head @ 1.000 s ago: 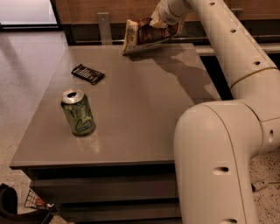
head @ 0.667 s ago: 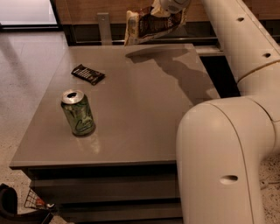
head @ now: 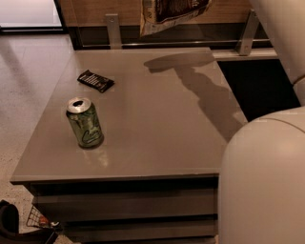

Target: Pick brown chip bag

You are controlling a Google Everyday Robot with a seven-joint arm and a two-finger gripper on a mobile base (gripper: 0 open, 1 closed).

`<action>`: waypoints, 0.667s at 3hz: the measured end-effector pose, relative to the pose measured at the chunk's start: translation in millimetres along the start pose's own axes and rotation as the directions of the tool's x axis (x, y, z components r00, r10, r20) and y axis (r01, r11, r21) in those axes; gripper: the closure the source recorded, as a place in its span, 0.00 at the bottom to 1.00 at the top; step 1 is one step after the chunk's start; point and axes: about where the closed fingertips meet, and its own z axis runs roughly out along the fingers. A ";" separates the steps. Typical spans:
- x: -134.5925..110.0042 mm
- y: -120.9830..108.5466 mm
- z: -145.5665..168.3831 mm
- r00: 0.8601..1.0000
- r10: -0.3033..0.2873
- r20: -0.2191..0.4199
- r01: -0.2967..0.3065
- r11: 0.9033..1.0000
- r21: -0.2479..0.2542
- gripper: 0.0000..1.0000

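A black wrapped bar (head: 96,80) lies flat at the far left of the grey surface (head: 157,124). An opened green can (head: 85,122) stands upright nearer the front edge. Neither is the thing wanted, and both sit down and to the left of where the gripper must be. The brown chip bag (head: 171,12) hangs at the top of the frame, beyond the back edge line. Only its lower part shows, with a dark printed middle and a pale crinkled end. It is clear of the surface. Its shadow (head: 178,61) falls on the grey top below it and apart from it, which suggests the bag is carried aloft rather than resting on anything.

The gripper is out of the frame, above the top edge and directly over the bag. How wide it stands cannot be told, nor exactly where it bears on the bag. That the bag hangs free points to a hold on its hidden upper part. At right the robot's white arm (head: 267,181) fills the foreground and rises out of the top corner towards the bag. By this view the lift looks all but complete.
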 end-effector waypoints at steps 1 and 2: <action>-8.6 -5.7 -30.3 1.000 -0.020 0.006 0.020 0.999 0.048 1.00; -17.1 -5.5 -53.0 0.998 -0.042 0.053 0.037 0.995 0.088 1.00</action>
